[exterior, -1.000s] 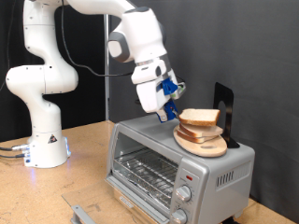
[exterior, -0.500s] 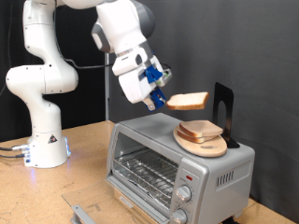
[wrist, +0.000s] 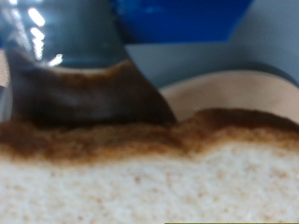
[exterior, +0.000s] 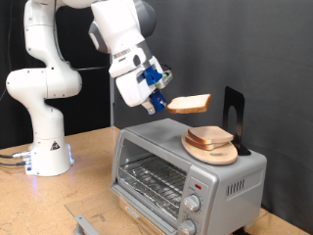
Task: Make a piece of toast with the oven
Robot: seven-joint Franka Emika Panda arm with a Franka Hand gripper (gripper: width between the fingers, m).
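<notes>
The gripper (exterior: 159,101) is now carrying the piece of toast (exterior: 189,103) slightly higher and further from the pile of slices (exterior: 209,137) than half a second ago, clamping one edge of it so the slice is sticking out nearly flat in mid-air. The arm is reaching down from above with its wrist tilting toward the pile (which is sitting on a wooden board (exterior: 210,154) below and beyond the gripper). The oven (exterior: 186,173) is standing beneath it on the surface (exterior: 88,162), its door hanging open
</notes>
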